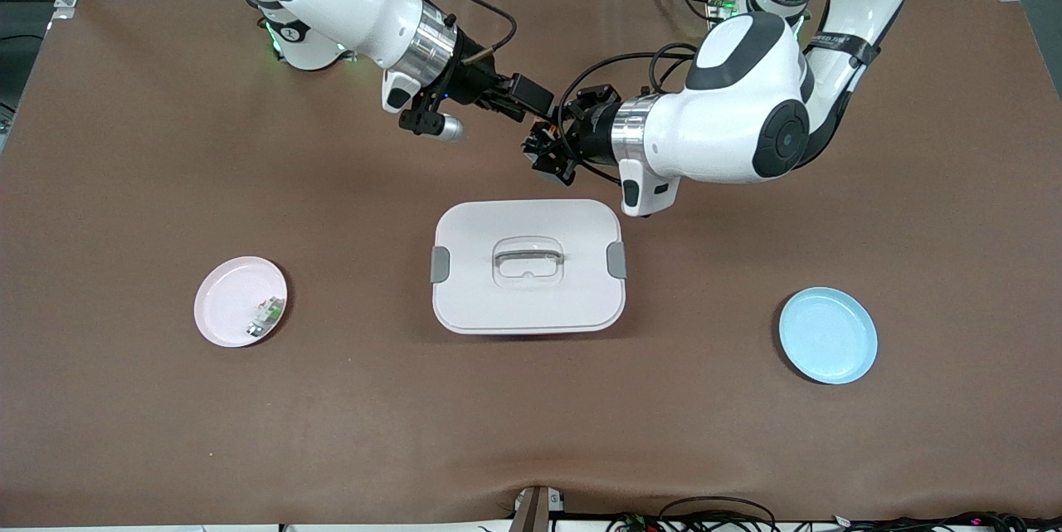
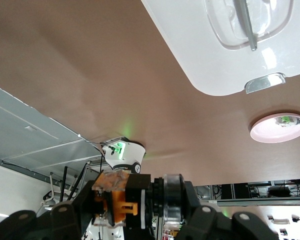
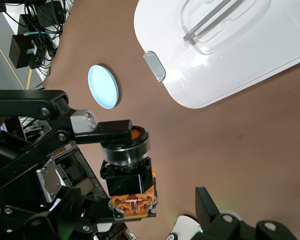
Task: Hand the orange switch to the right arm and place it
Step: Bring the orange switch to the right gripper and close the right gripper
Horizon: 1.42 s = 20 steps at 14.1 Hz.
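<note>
The orange switch (image 3: 129, 172), a stubby black part with an orange button end and an orange base, hangs in the air over the table between the white box and the robots' bases. My left gripper (image 2: 132, 217) is shut on it; one of its fingers (image 3: 102, 131) lies across the button end. My right gripper (image 3: 135, 212) is open, its fingers standing on either side of the switch's base, one finger (image 3: 206, 202) clearly apart from it. In the front view both grippers meet, left (image 1: 545, 152) and right (image 1: 531, 103), and the switch is mostly hidden between them.
A white lidded box (image 1: 528, 266) with a clear handle sits mid-table. A pink plate (image 1: 236, 300) holding a small white-and-green part (image 1: 267, 316) lies toward the right arm's end. A blue plate (image 1: 827, 335) lies toward the left arm's end.
</note>
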Motion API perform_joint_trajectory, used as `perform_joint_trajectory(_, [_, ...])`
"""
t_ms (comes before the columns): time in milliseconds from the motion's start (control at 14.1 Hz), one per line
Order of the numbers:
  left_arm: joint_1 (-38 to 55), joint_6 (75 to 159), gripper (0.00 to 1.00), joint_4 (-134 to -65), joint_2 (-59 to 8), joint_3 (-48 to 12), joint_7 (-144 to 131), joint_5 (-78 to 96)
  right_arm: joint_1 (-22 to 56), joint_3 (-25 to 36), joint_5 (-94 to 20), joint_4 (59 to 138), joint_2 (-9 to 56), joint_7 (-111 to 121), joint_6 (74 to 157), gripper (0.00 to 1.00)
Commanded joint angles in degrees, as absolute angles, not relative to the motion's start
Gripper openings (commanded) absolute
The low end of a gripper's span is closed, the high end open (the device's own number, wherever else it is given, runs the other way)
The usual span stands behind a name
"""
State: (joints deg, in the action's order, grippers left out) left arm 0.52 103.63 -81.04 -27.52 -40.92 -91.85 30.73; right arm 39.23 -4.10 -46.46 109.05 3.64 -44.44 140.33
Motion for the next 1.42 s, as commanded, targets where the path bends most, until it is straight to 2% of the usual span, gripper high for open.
perform_joint_trajectory(0, [0.8, 104.2, 0.0, -80.2, -27.7, -41.2, -92.9, 31.6, 40.1, -3.6, -47.6, 108.4, 4.0, -44.5, 140.7, 1.0])
perform_joint_trajectory(71, [0.8, 104.2, 0.0, -80.2, -27.7, -41.2, -92.9, 31.7, 40.1, -3.6, -47.6, 108.4, 4.2, -44.5, 140.7, 0.97])
perform_joint_trajectory(142, [0.8, 104.2, 0.0, -80.2, -27.7, -41.2, -93.7, 31.6, 40.3, -3.6, -47.7, 108.4, 4.4, -44.5, 140.8, 0.84])
perform_joint_trajectory(213, [1.0, 104.2, 0.0, -80.2, -27.9, -41.2, -95.0, 31.5, 40.5, -3.6, -47.7, 108.3, 4.6, -44.5, 140.9, 0.78])
perform_joint_trajectory(284, [1.2, 104.2, 0.0, -80.2, -27.9, -41.1, -95.3, 31.5, 40.5, -3.6, -47.7, 108.3, 4.7, -44.5, 140.9, 0.74])
perform_joint_trajectory(497, [1.2, 104.3, 0.0, -80.2, -27.9, -41.1, -95.3, 31.5, 40.9, -3.6, -47.7, 107.9, 5.0, -44.6, 141.4, 0.72])
perform_joint_trajectory(640, [1.2, 104.4, 0.0, -80.2, -28.0, -41.1, -95.3, 31.5, 40.9, -3.6, -47.7, 107.8, 5.0, -44.6, 141.4, 0.38])
perform_joint_trajectory(711, [1.2, 104.4, 0.0, -80.2, -28.0, -41.1, -95.3, 31.5, 40.9, -3.6, -47.7, 107.8, 5.0, -44.6, 141.4, 0.24])
perform_joint_trajectory(853, [1.2, 104.5, 0.0, -80.2, -28.3, -41.1, -95.3, 31.5, 40.9, -3.6, -47.9, 107.7, 5.0, -45.1, 141.3, 0.06])
perform_joint_trajectory(924, [1.3, 104.7, 0.0, -80.2, -28.4, -41.1, -95.3, 31.4, 40.9, -3.6, -47.9, 107.7, 5.0, -45.2, 141.2, 0.0])
perform_joint_trajectory(1208, [1.9, 105.2, 0.0, -80.2, -29.0, -41.0, -95.3, 31.2, 40.7, -3.6, -48.0, 107.7, 4.8, -45.2, 140.7, 0.0])
perform_joint_trajectory(1350, [1.9, 105.7, 0.07, -80.2, -29.0, -41.0, -95.4, 31.2, 40.5, -3.5, -48.0, 107.7, 4.7, -45.1, 140.4, 0.0])
